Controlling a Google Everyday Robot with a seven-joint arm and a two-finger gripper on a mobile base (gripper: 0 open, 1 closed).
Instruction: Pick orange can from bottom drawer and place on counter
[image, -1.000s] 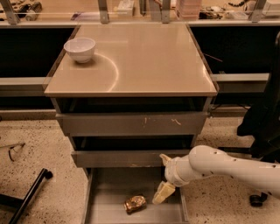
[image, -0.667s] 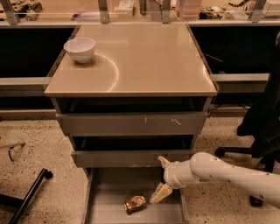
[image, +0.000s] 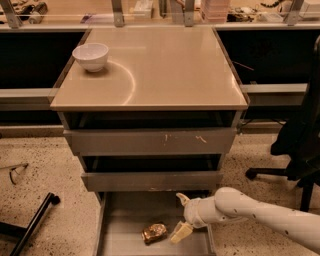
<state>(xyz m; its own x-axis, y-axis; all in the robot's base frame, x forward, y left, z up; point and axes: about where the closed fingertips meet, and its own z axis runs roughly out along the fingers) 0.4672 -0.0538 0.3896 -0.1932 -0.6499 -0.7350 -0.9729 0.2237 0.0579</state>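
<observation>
The orange can, small, golden and dented, lies on its side on the flat grey floor of the open bottom drawer. My gripper reaches in from the right on a white arm and hangs just right of the can, over the drawer. One cream finger points down close beside the can, the other points up and back, so the jaws stand wide open and hold nothing. The glossy beige counter tops the cabinet above.
A white bowl stands at the counter's back left corner. Two upper grey drawers sit slightly pulled out above the bottom one. A black chair is at the right; black bar lies on the speckled floor at left.
My gripper and arm have moved clearly lower inside the bottom drawer, closer to the orange can. The can has not moved.
</observation>
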